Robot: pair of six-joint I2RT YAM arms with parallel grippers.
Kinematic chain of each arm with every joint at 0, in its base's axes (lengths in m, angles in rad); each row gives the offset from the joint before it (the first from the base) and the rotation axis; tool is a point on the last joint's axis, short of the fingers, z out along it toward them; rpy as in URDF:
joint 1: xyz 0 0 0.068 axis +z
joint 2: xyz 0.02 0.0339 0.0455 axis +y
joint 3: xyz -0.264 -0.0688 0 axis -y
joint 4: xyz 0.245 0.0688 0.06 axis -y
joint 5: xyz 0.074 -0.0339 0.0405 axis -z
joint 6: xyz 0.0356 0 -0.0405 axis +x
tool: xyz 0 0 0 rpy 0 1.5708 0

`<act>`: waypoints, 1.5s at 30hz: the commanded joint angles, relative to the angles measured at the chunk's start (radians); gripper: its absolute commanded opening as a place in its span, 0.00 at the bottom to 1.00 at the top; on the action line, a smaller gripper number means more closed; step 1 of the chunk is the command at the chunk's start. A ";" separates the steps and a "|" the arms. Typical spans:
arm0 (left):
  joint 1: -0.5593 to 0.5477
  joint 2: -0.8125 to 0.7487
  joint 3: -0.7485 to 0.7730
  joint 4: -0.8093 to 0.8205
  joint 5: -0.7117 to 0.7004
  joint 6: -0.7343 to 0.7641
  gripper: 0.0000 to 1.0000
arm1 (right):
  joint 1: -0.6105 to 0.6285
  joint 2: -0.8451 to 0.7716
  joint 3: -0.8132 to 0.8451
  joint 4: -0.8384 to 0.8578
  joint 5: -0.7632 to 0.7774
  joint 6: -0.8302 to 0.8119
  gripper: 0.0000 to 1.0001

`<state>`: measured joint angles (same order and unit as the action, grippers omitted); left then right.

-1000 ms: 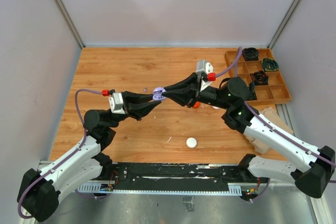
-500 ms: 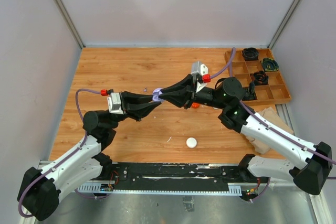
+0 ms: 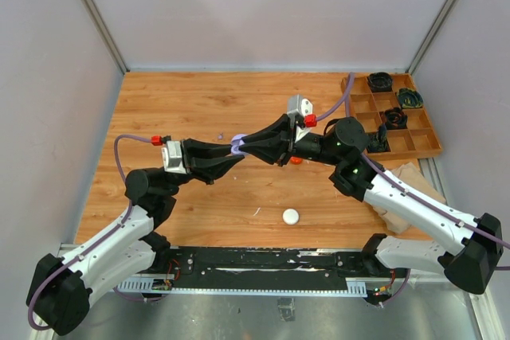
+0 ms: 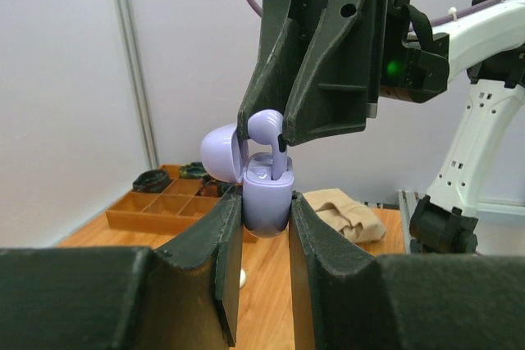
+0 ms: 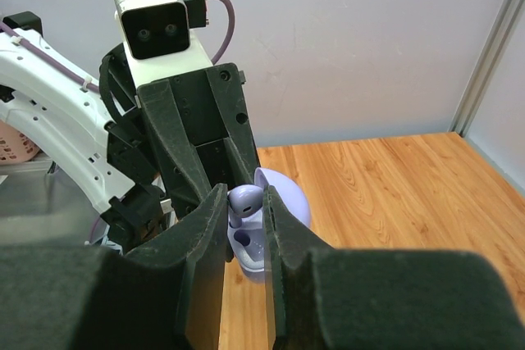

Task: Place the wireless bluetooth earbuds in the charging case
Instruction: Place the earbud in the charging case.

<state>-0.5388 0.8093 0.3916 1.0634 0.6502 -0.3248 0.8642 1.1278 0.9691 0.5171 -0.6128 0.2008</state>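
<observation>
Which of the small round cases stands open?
The lilac case, clamped in the left gripper with its lid tipped back; the white one lies shut on the table.

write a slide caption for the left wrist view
Left gripper holds open lilac charging case; right gripper holds earbud at its slot

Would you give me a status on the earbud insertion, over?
Left gripper shut on open purple case. Right gripper shut on purple earbud, stem entering case, not seated. Nothing in the way.
</observation>
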 commanded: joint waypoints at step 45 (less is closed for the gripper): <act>0.002 0.048 -0.042 0.028 -0.003 0.077 0.00 | 0.017 -0.062 0.070 -0.354 0.039 -0.137 0.30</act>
<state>-0.5381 0.8593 0.3447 1.0660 0.6415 -0.2623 0.8688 1.0534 1.0225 0.1444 -0.5346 0.0528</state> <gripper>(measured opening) 0.283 0.313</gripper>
